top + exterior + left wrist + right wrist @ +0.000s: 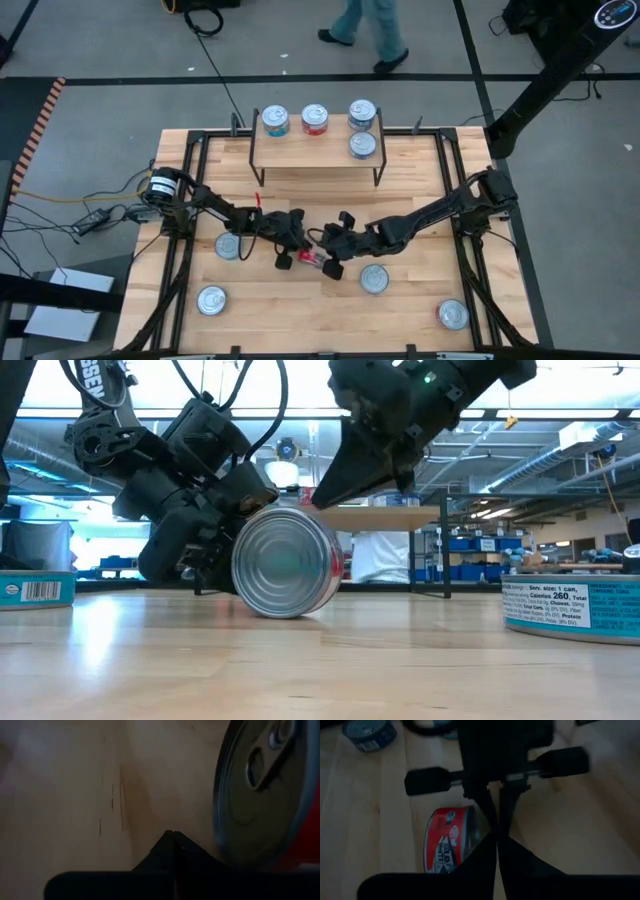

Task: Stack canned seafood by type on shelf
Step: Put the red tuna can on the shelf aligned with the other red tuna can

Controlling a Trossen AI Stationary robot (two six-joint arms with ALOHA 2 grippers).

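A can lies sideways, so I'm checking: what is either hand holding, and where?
Nothing seems held. The red can lies on its side beside the left hand and right hand, gripped by neither.

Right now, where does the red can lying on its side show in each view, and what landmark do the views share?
High view: red can at table centre, between the two arms.
Low view: can left of centre, on its edge, bottom facing the camera.
Left wrist view: can at the right side.
Right wrist view: can lower, left of centre.
Landmark: left pincer, beside the can in all four views.
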